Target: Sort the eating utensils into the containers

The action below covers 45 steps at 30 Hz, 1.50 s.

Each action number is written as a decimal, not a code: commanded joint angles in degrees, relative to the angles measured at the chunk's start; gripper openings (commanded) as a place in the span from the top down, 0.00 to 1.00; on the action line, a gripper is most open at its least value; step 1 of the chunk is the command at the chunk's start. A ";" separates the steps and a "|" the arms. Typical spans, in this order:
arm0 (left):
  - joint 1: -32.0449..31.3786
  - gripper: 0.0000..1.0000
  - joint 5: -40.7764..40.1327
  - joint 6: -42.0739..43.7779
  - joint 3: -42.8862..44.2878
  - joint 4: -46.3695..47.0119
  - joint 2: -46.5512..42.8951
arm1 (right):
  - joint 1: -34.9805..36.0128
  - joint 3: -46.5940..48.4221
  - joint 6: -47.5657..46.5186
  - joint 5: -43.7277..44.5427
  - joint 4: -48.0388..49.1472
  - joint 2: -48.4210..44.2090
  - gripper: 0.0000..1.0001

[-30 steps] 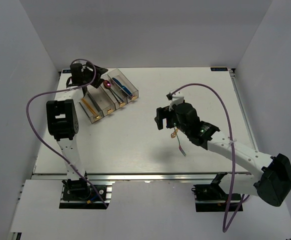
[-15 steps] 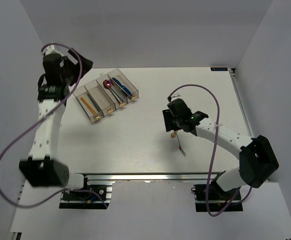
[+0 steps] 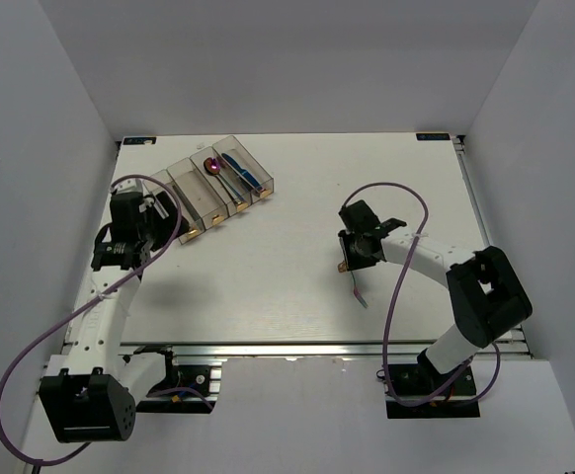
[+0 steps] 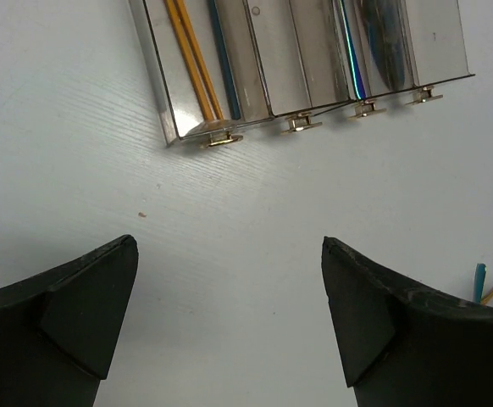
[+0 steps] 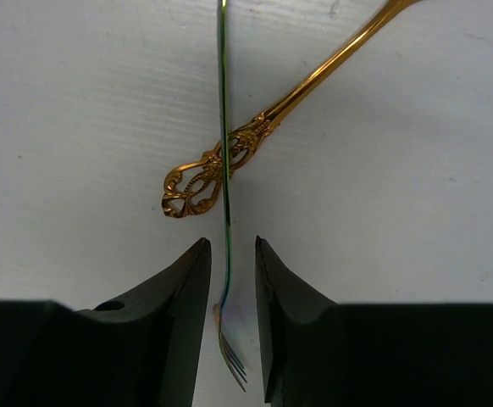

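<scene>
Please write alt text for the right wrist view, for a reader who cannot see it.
The right gripper straddles a thin fork lying on the white table, a finger close on each side, tines toward the camera. An ornate gold handle crosses the fork.

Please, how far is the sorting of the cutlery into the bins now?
Done: yellow chopsticks, a purple-gold spoon and a blue knife lie in the clear plastic bins. In hand: the right gripper straddles a thin iridescent fork; a firm grip is not certain. The left gripper is open and empty. Left: that fork and the ornate gold-handled piece crossing it.
</scene>
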 commanded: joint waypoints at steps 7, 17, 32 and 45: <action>-0.11 0.02 -1.49 2.77 -3.39 3.49 -1.17 | -0.10 -3.06 -0.54 -5.00 1.44 1.63 0.69; -0.11 0.02 5.15 2.16 -3.91 4.98 -1.00 | -0.18 -3.59 0.33 -4.57 0.13 1.38 1.00; -20.57 0.02 34.72 -27.64 -13.15 55.06 -1.27 | 1.31 -5.96 4.37 -40.92 22.48 -21.04 1.00; -27.44 0.02 40.17 -27.11 -14.28 64.47 1.20 | 1.48 -6.84 14.92 -59.75 40.80 -23.07 1.00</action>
